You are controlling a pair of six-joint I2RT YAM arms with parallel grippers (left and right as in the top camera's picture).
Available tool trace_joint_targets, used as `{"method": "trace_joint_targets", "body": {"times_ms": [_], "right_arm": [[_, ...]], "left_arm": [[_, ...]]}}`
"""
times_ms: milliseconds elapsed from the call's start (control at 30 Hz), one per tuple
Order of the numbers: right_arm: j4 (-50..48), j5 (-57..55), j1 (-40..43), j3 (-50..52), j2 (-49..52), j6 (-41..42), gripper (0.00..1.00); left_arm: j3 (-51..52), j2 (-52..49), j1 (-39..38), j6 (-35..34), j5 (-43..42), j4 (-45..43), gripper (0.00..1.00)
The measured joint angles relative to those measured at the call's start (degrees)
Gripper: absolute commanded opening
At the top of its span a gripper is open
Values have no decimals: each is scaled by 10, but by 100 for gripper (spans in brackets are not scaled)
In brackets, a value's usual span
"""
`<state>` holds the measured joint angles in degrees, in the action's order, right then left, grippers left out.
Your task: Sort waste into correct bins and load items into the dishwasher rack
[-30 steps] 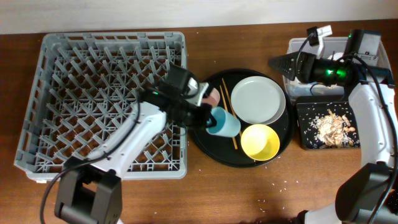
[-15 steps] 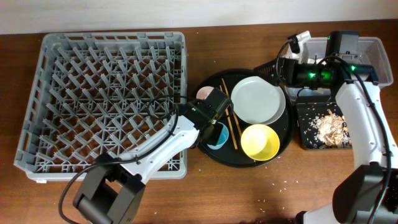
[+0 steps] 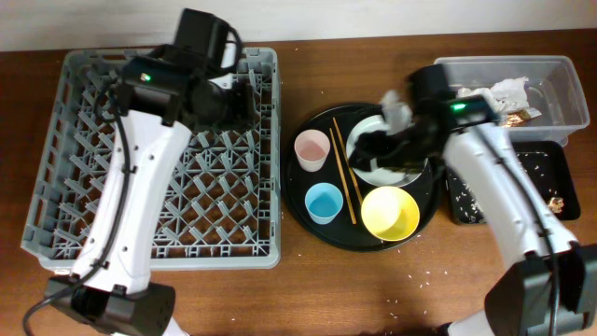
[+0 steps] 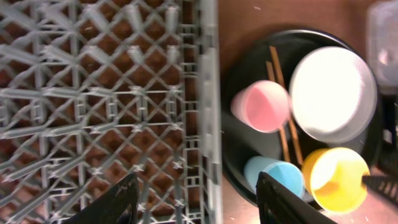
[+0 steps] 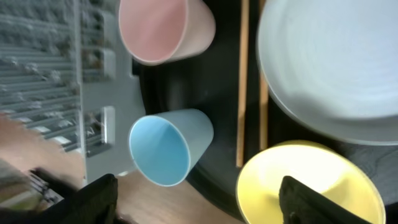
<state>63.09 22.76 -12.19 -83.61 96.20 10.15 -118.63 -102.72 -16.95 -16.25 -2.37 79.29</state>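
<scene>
Dishwasher rack: left side of table. Pink cup, light-blue cup, yellow bowl, white plate, chopsticks: on round black tray, right of rack. Left gripper: fingers released, above rack's far right. Right gripper: fingers released, over plate.

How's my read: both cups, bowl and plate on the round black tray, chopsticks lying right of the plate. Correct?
No: the overhead view shows the chopsticks left of the plate, beside the pink cup and blue cup. The rest holds: all on the round black tray with the bowl.
</scene>
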Motion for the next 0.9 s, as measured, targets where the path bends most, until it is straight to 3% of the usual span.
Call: {"method": "trace_joint_targets", "body": {"times_ms": [100, 233, 267, 333, 567, 633, 700, 733, 800, 900], "right_arm": [[-10, -96, -81, 11, 14, 64, 76], [-30, -136, -125, 26, 80, 117, 63], [-33, -139, -127, 28, 100, 127, 54], [-33, -144, -128, 31, 123, 136, 4], [-12, -85, -96, 29, 97, 123, 4], [-22, 10, -43, 29, 24, 86, 4], [-90, 108, 18, 27, -40, 62, 4], [-128, 150, 46, 25, -60, 57, 4], [-223, 266, 93, 19, -70, 51, 4], [-282, 379, 97, 19, -44, 61, 4]], "left_arm": [[0, -11, 23, 0, 0, 0, 59], [0, -20, 24, 0, 0, 0, 60], [0, -20, 24, 0, 0, 0, 60], [0, -20, 24, 0, 0, 0, 60], [0, -20, 24, 3, -12, 18, 61], [1, -20, 25, 19, -65, 22, 71], [17, -20, 30, 53, -158, 5, 81], [29, -20, 36, 71, -207, -9, 99], [60, -20, 48, 118, -339, -58, 99], [111, -20, 64, 186, -538, -115, 99]]}}
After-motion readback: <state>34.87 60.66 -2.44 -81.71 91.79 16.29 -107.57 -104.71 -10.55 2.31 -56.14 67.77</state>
